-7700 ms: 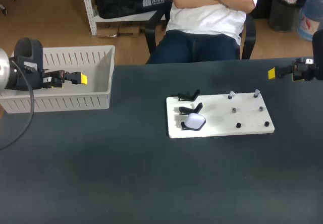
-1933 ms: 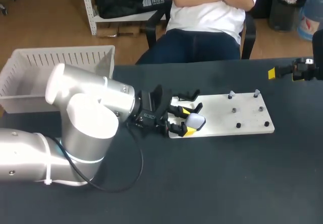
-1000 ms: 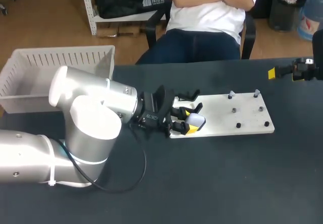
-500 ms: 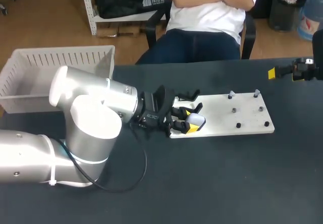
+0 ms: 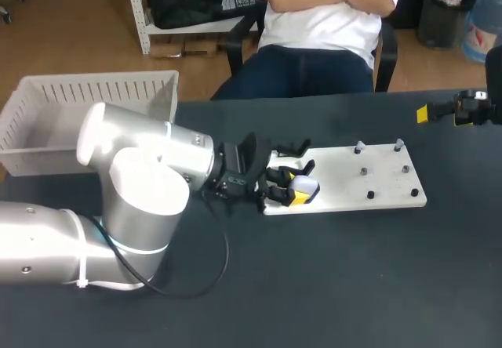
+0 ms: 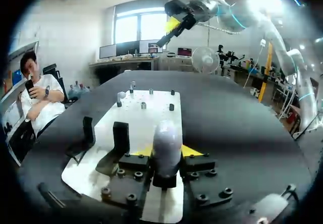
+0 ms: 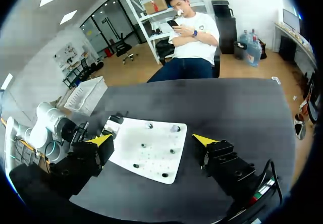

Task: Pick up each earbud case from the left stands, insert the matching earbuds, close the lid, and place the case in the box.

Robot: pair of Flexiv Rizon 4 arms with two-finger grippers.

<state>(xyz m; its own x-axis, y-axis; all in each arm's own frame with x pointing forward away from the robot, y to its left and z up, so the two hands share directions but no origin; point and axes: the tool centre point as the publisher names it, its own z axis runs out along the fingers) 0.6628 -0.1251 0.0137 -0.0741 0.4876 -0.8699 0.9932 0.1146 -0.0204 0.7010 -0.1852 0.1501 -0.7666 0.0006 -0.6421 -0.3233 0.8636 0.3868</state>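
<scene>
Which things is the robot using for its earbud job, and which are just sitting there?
For the job:
- earbud case, held in the left gripper's jaws
- two earbuds at the back of the white board

Just sitting there:
- box
- two empty black stands
- dark pegs
- right gripper, jaws open, off to the side

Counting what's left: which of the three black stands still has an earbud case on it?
The front stand, nearest the head camera: the white earbud case sits on it, gripped by the left gripper. The other two stands are bare.
</scene>
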